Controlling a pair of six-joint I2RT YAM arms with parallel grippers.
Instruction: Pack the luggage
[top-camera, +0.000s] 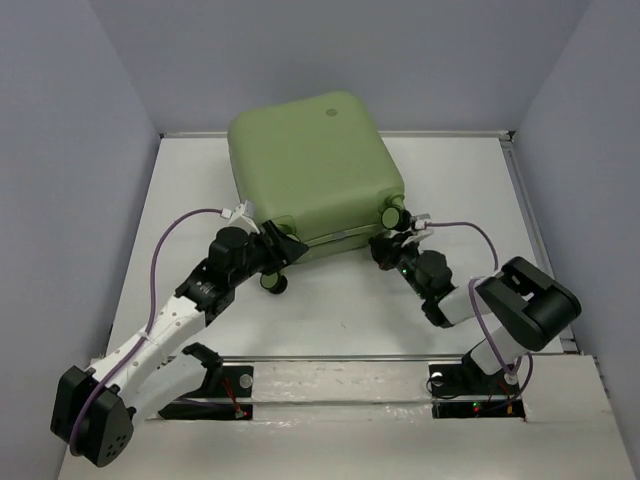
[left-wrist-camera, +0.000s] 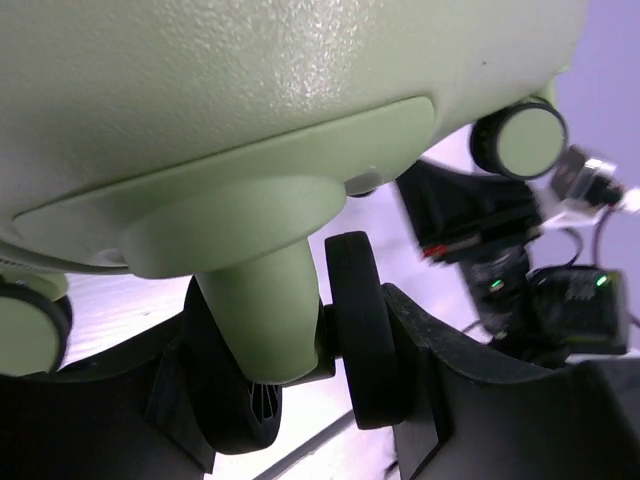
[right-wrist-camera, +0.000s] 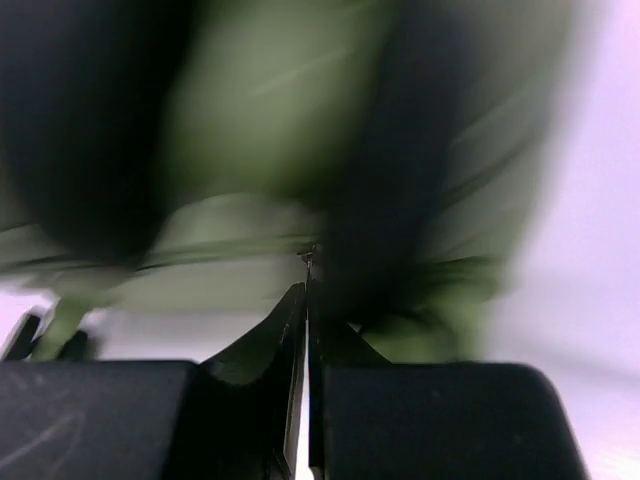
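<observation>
The luggage (top-camera: 315, 170), sage-green, hard-shelled and closed, lay flat on the desk (top-camera: 340, 320) just beyond both jaws. The left jaws clasped one black-wheeled caster (left-wrist-camera: 355, 340). The right jaws were pressed together, tips at its blurred seam.

1. Luggage (top-camera: 315, 165): pale sage-green shell, uniform in colour; the left wrist view shows a fine pebbled grain.
2. Caster wheel (left-wrist-camera: 360, 340): black tyre on a sage-green stem. A second wheel (left-wrist-camera: 520, 138) has a green hub face ringed in black.
3. Desk (top-camera: 340, 310): plain white.
4. Walls (top-camera: 60, 200): pale grey with a lavender tint.
5. Left end effector (top-camera: 283, 250) and right end effector (right-wrist-camera: 306, 300): black.
6. Left arm (top-camera: 160, 345) and right arm (top-camera: 455, 303): white links with black joints.
7. Cable (top-camera: 200, 212): purple, with white connectors.
8. Indicator light (top-camera: 402, 268): green.
</observation>
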